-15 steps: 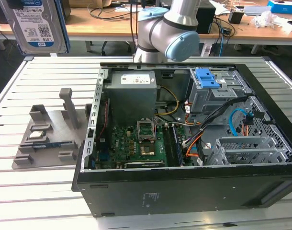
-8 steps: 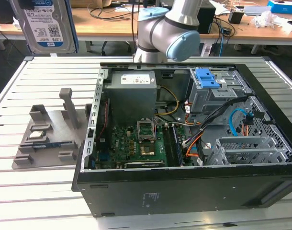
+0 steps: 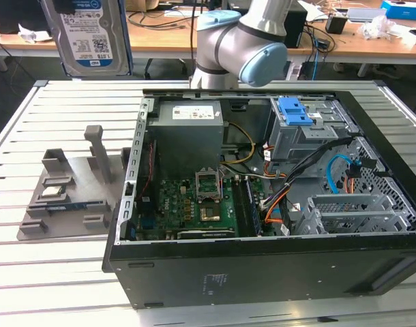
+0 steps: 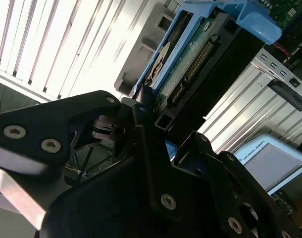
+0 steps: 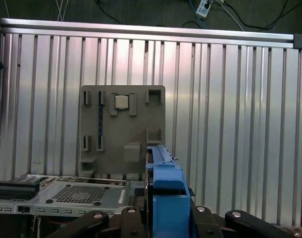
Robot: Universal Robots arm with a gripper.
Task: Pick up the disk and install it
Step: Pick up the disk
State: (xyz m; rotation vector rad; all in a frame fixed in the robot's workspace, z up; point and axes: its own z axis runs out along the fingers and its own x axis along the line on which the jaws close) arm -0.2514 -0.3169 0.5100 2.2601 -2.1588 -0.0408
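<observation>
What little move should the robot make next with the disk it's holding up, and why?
Probably carry the disk across toward the exterior view's right, kept high, until it hangs over the open computer case. The pincer is shut on the disk's blue frame. In the first wrist view the grey fixture lies below it, not the grey drive cage.

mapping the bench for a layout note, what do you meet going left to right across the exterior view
grey fixture plate → power supply → blue latch → perforated metal bracket; the disk overlaps the plate, so left out
</observation>
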